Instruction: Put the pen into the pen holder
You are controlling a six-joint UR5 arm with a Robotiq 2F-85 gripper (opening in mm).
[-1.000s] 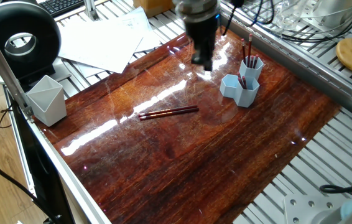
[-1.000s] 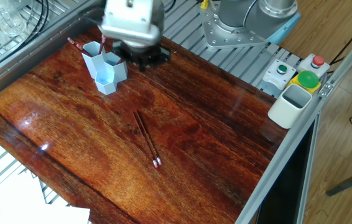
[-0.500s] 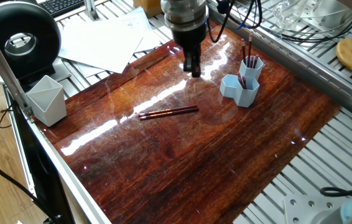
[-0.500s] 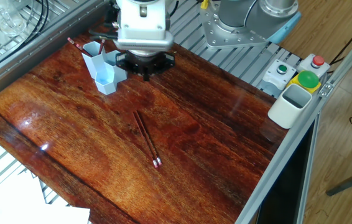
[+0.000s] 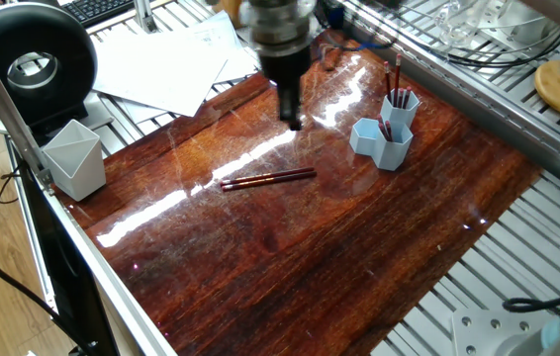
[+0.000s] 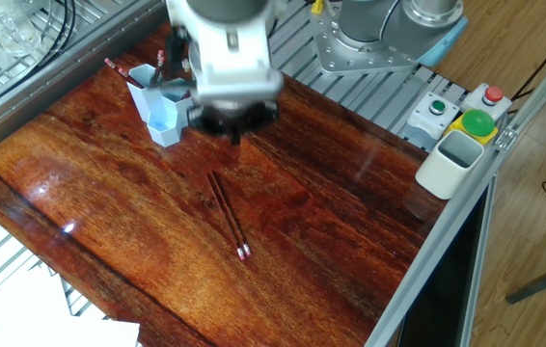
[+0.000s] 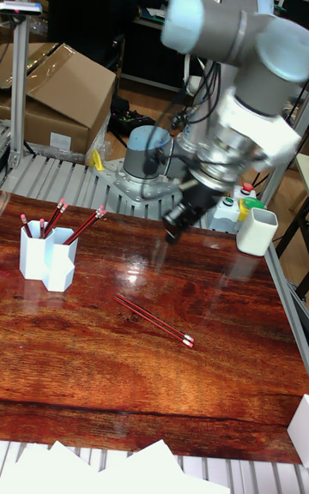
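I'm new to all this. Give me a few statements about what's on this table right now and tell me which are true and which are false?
1. The pens on the wood lie flat, side by side. True.
2. The gripper is holding a pen. False: it carries nothing and hangs above the table.
3. The pen holder already has pens standing in it. True.
4. The pen holder has tipped over. False: it stands upright.
5. A pale grey-white cup stands at the table's edge. True.

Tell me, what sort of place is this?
Probably a robotics lab or workshop: a robot arm mounted at a wooden table, a box of coloured control buttons, and cardboard boxes behind.
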